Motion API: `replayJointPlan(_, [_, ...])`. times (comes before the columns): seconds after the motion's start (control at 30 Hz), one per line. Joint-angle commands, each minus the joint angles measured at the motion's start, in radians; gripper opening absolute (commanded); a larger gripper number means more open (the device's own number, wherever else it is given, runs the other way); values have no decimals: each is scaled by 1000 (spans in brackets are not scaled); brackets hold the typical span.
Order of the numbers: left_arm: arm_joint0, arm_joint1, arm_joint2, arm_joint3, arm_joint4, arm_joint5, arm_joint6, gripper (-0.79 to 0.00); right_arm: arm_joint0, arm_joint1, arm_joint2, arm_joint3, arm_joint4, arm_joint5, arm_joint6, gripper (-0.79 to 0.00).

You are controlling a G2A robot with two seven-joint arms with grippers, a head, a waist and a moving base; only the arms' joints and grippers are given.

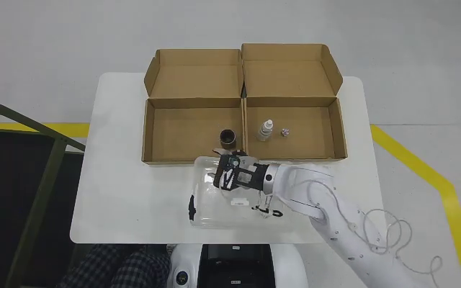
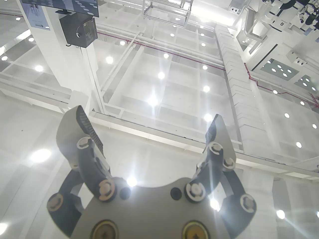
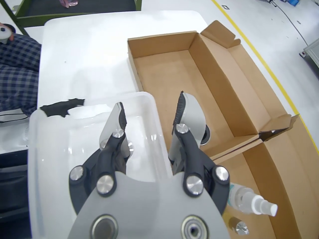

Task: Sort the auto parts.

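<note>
While right hand (image 3: 151,100), left hand (image 2: 147,112) gape empty: two boxes (image 1: 180,133) (image 1: 313,140), one bin (image 1: 209,218), one bottle (image 1: 266,129), one ring (image 1: 228,136).

Here's the right arm (image 1: 328,203), glossy white with a thin pale cable (image 1: 389,229) looping off it, and the right pincer (image 3: 151,100) shows a grey plate, black links, silver screws and ribbed black pads (image 3: 178,109), while the left pincer (image 2: 147,112) matches, with brass-toned bolts.

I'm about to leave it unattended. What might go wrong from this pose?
The open right gripper straddles the clear bin's rim; descending, a finger may strike the rim and shove or tip the bin. The black tape stuck to that rim might then get pulled loose.
</note>
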State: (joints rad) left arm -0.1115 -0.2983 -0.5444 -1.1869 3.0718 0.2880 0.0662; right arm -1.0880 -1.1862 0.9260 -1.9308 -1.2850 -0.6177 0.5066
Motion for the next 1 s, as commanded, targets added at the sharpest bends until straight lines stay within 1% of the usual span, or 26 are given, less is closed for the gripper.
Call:
replayJointPlan(0.0, [0,0,0,0,0,0,0,0,-34,7,11,-29,-16,-20,-2,-413])
replayJointPlan(0.13, [0,0,0,0,0,0,0,0,-87,16,7,-57,-67,-40,-11,-413])
replayJointPlan(0.37, [0,0,0,0,0,0,0,0,-124,22,-9,-18,-141,-50,-57,-403])
replayJointPlan(0.63, [0,0,0,0,0,0,0,0,-102,18,-25,66,-193,-28,-100,-397])
replayJointPlan(0.93, [0,0,0,0,0,0,0,0,-63,5,-57,149,-209,-3,-101,-394])
replayJointPlan(0.97, [0,0,0,0,0,0,0,0,-59,4,-62,158,-212,-2,-99,-379])
